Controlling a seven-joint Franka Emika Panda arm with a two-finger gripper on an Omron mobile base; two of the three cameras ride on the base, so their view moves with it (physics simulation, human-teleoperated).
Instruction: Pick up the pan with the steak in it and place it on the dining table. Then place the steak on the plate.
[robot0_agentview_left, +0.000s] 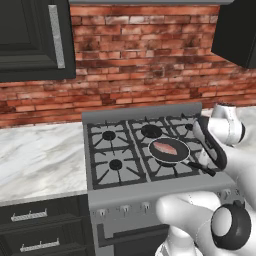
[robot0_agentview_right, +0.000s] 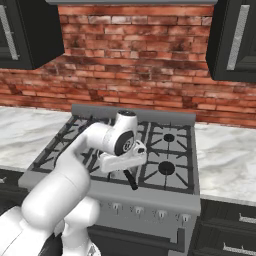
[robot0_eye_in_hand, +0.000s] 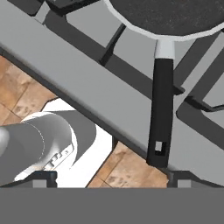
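Observation:
The black pan (robot0_agentview_left: 170, 151) sits on the stove's front middle burner, and the pink steak (robot0_agentview_left: 165, 147) lies flat in it. Its thin black handle (robot0_agentview_left: 204, 169) points toward the stove's front right. My gripper (robot0_agentview_left: 204, 159) hangs open just above that handle, holding nothing. In the hand view the pan's rim (robot0_eye_in_hand: 175, 26) is at the top, and the handle (robot0_eye_in_hand: 162, 113) runs down toward the right fingertip (robot0_eye_in_hand: 183, 177) of my gripper (robot0_eye_in_hand: 111, 178). From the right base view the handle (robot0_agentview_right: 131, 179) sticks out below my gripper (robot0_agentview_right: 124, 169). The dining table and the plate are out of view.
The grey stove (robot0_agentview_left: 100, 150) has raised black grates and a row of knobs (robot0_agentview_left: 125, 209) along its front. Marble counters (robot0_agentview_left: 35, 160) flank it, with black drawers (robot0_agentview_left: 30, 216) below. A brick wall (robot0_agentview_left: 140, 60) stands behind and dark cabinets (robot0_agentview_left: 30, 35) hang overhead.

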